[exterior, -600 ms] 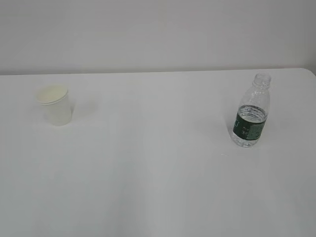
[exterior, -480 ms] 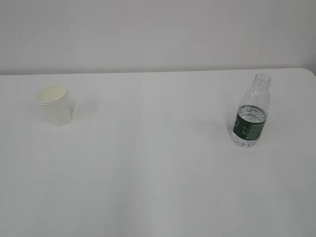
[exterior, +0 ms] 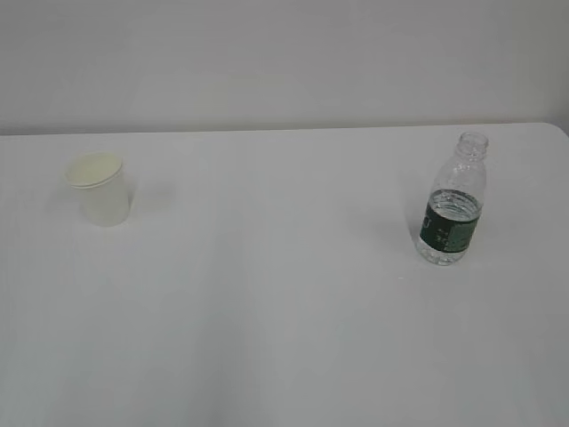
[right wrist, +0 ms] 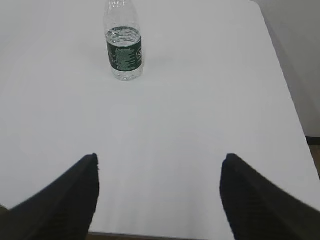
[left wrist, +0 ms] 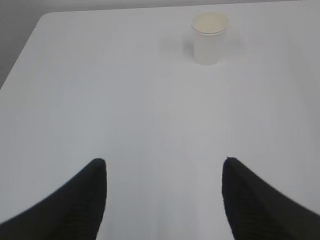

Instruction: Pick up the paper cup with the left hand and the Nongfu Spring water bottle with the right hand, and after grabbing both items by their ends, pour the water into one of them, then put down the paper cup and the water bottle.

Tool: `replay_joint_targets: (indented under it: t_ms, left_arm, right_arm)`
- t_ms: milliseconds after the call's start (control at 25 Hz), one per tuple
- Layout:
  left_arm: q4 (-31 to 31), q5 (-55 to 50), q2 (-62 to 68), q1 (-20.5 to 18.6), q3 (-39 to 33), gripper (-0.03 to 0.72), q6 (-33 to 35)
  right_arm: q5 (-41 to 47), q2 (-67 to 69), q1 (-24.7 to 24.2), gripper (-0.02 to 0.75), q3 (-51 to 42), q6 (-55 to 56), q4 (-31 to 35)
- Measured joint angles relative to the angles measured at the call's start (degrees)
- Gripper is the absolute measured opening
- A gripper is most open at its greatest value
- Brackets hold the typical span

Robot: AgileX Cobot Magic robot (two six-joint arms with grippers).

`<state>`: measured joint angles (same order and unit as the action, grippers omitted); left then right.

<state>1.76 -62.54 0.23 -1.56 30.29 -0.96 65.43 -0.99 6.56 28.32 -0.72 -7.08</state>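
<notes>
Nothing is seen to have moved since earlier; the paper cup [exterior: 98,189] and Nongfu Spring water bottle [exterior: 453,203] stand untouched. Both the left gripper [left wrist: 164,200] and right gripper [right wrist: 159,197] are held apart, so reaches are judged to be needed next.

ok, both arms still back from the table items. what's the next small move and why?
Probably advance both arms together: the left gripper toward the paper cup, the right gripper toward the water bottle. Both grippers look open and empty, each target stands upright well ahead of its fingers, slightly off centre, and nothing lies between them on the white table. Neither is grasped yet.
</notes>
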Motion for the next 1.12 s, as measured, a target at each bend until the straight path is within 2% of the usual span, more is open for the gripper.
replay_joint_targets:
  t_ms: [800,1120]
  left_arm:
    - [0.0,0.0,0.0,0.0,0.0,0.523,0.0]
    - [-1.11,0.0,0.0,0.0,0.0,0.459,0.0]
  right_arm:
    - [0.0,0.0,0.0,0.563,0.0,0.0,0.0]
    - [0.0,0.0,0.0,0.557,0.26,-0.22,0.33]
